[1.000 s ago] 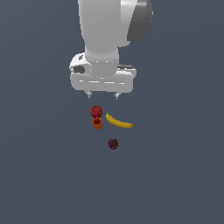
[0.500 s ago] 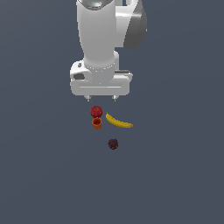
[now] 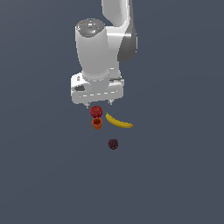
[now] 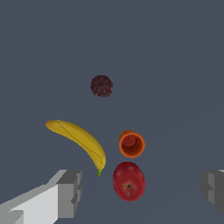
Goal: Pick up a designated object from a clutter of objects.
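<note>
While the pincer hangs over the little heap, here is how things lie:

Red apple (image 3: 96,111): sitting on the tabletop (image 3: 175,175), glossy and round, directly under the pincer in the exterior view; in the wrist view (image 4: 128,181) it lies between the two fingers, closer to the one beside the banana's stem, touching neither.

Orange cup (image 3: 97,123): snug against the apple, upright, mouth open to the wrist camera (image 4: 131,144); whether the two touch or a sliver parts them I cannot tell.

Banana (image 3: 118,121): yellow, curved, on the exterior view's right of apple and cup; its green stem tip points in near the apple in the wrist view (image 4: 80,139), just apart from it.

Dark maroon bumpy ball (image 3: 113,144): off on its own, well apart from the apple, beyond the cup and banana (image 4: 101,85).

Pincer (image 3: 99,105): spread wide and carrying nothing, both grey fingers (image 4: 69,193) set far apart with the apple in the gap; fingertips above the fruit in the exterior view, no contact.

Arm (image 3: 97,57): white, bulky, rising above the pincer.
</note>
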Action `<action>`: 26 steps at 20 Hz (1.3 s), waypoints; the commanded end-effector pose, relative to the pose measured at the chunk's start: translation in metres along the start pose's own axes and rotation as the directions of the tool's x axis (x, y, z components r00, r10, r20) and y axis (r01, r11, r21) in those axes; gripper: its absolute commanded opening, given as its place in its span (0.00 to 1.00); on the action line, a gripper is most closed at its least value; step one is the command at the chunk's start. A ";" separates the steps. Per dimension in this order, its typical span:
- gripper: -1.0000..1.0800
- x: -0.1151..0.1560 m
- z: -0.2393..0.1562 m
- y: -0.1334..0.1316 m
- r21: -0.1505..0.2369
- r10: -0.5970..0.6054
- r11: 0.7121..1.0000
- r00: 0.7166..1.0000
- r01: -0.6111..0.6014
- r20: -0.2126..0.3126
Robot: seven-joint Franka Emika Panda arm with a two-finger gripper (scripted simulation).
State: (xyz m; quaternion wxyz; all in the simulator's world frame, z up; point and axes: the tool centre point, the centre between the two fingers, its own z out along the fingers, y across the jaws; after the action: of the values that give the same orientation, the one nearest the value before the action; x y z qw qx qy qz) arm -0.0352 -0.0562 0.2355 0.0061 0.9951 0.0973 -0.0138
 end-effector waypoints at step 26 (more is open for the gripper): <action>0.96 -0.101 0.131 0.019 -0.002 -0.470 0.883 0.882 0.470 -0.029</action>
State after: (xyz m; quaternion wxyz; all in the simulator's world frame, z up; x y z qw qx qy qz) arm -0.1292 -0.0954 0.1119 -0.0017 0.9453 0.3262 -0.0015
